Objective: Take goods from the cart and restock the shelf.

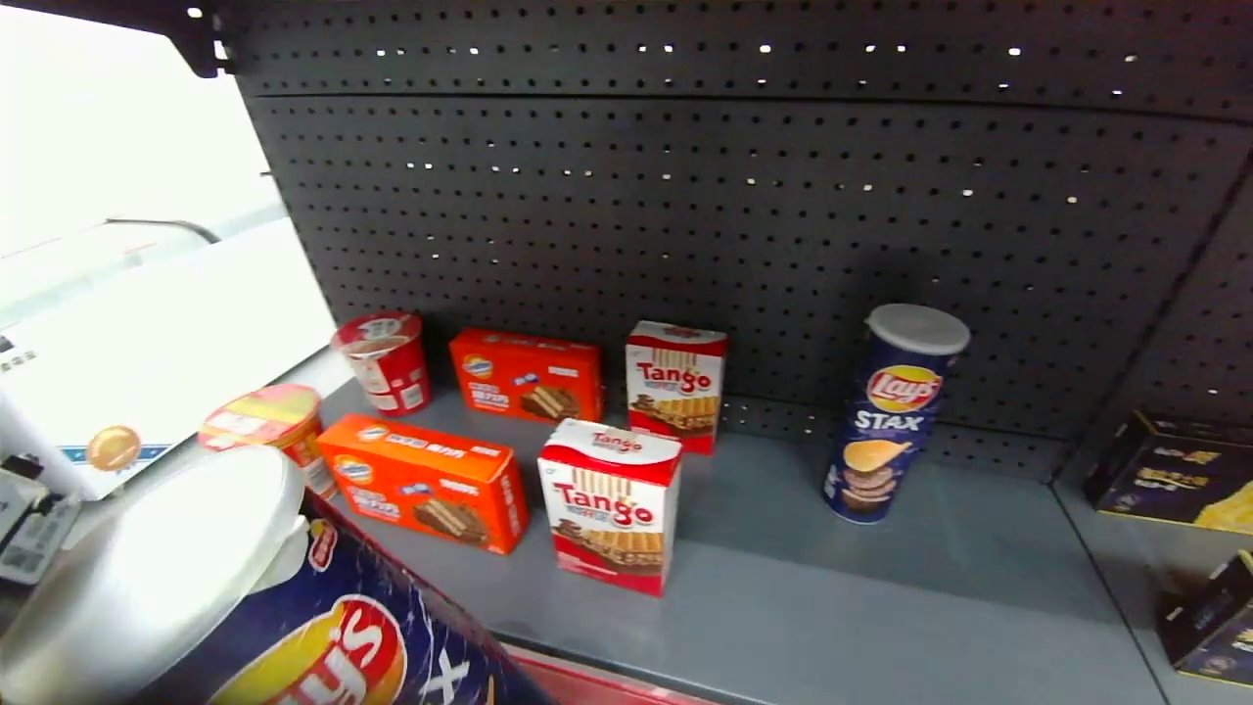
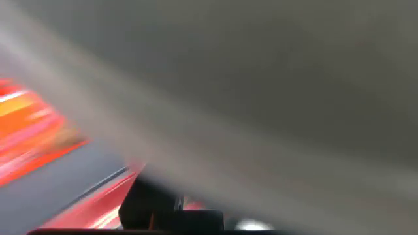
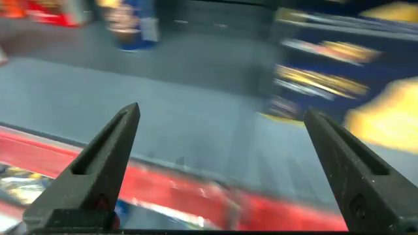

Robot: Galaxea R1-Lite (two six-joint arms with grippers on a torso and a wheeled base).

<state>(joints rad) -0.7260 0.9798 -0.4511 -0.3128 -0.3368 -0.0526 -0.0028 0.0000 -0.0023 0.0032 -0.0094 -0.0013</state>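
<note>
Chip can, white-lidded, low at my left before the shelf, seemingly mid-transfer; left gripper's hold I cannot tell, right gripper wide open, empty; next, stand it beside the shelved can.

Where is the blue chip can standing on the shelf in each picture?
Head view: upright chip can, right of centre on the shelf.
Left wrist view: too blurred to tell.
Right wrist view: chip can blurred, far beyond the right pincer.
Shared landmark: the shelf's red front edge.
</note>
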